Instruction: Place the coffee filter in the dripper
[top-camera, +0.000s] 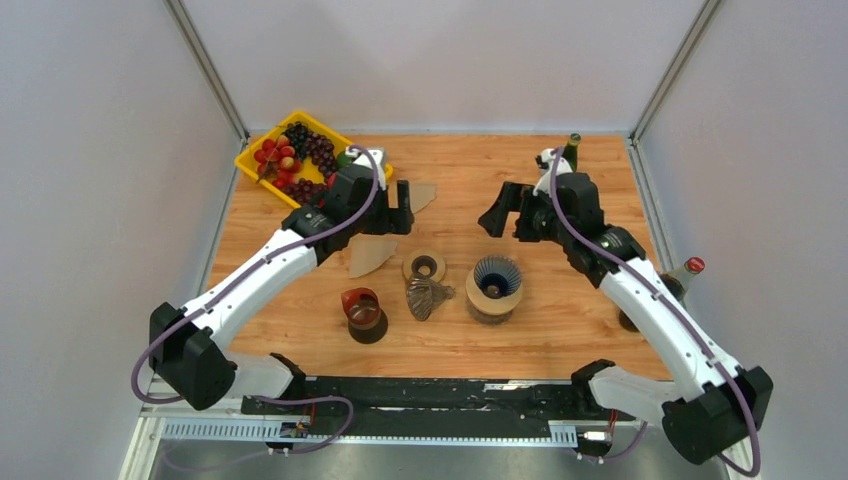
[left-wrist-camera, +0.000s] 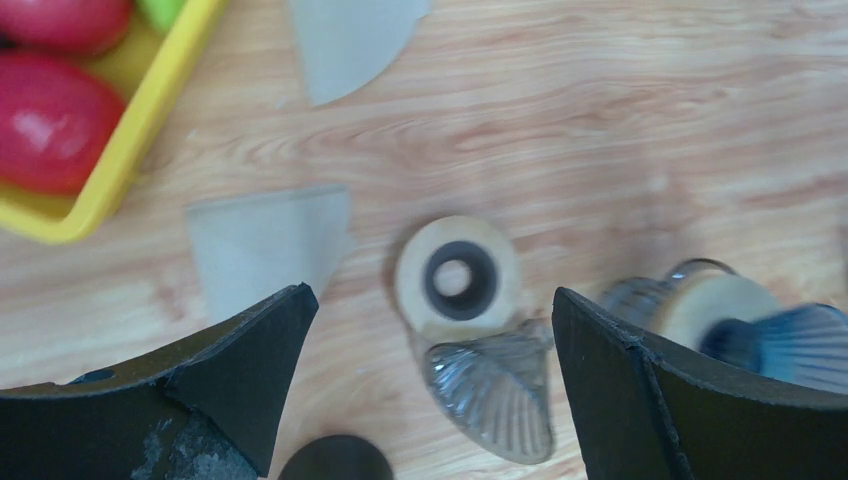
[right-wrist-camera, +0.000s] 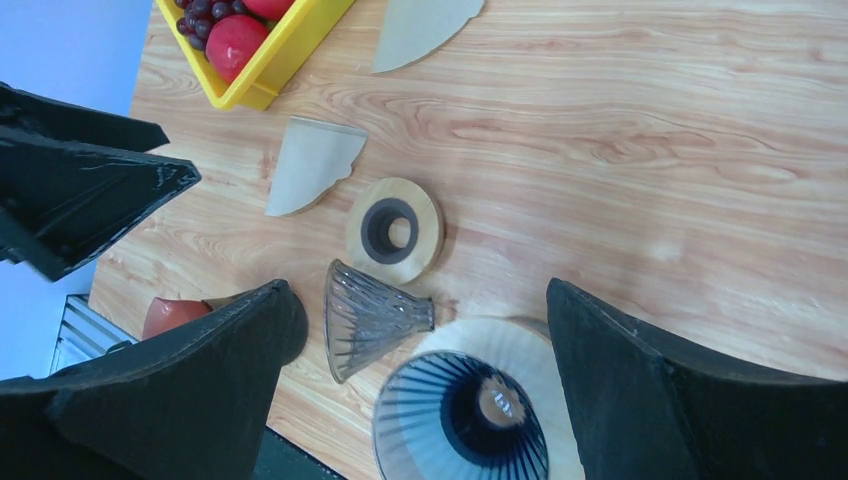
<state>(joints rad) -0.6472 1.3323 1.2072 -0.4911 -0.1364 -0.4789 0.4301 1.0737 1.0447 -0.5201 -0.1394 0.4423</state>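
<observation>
Both arms reach in over the wooden tabletop (top-camera: 560, 330) and neither carries anything. The left fingers (left-wrist-camera: 230, 380) are spread wide above the tabletop, and the right fingers (right-wrist-camera: 640, 380) are spread just as wide, nothing between either pair. The coffee filter (top-camera: 368, 256) lies flat on the wood, a pale folded wedge just under the left arm's wrist, at about 9 o'clock from a wooden ring (top-camera: 425, 266) near the middle. A second filter (top-camera: 424, 194) lies farther back, at 12 o'clock from that ring. The blue ribbed dripper (top-camera: 495, 282) stands upright on its wooden base at 3 o'clock from the ring, mouth up and with no paper in it. A clear glass dripper (top-camera: 428, 297) lies tipped on its side at 6 o'clock, touching the ring. A reddish-brown dripper (top-camera: 361, 308) sits at about 8 o'clock. At the tabletop's 10 o'clock corner is a yellow tray (top-camera: 262, 140) of grapes and red fruit. A green bottle (top-camera: 570, 150) stands at 1 o'clock, and a red-capped bottle (top-camera: 688, 270) at the 3 o'clock edge.
</observation>
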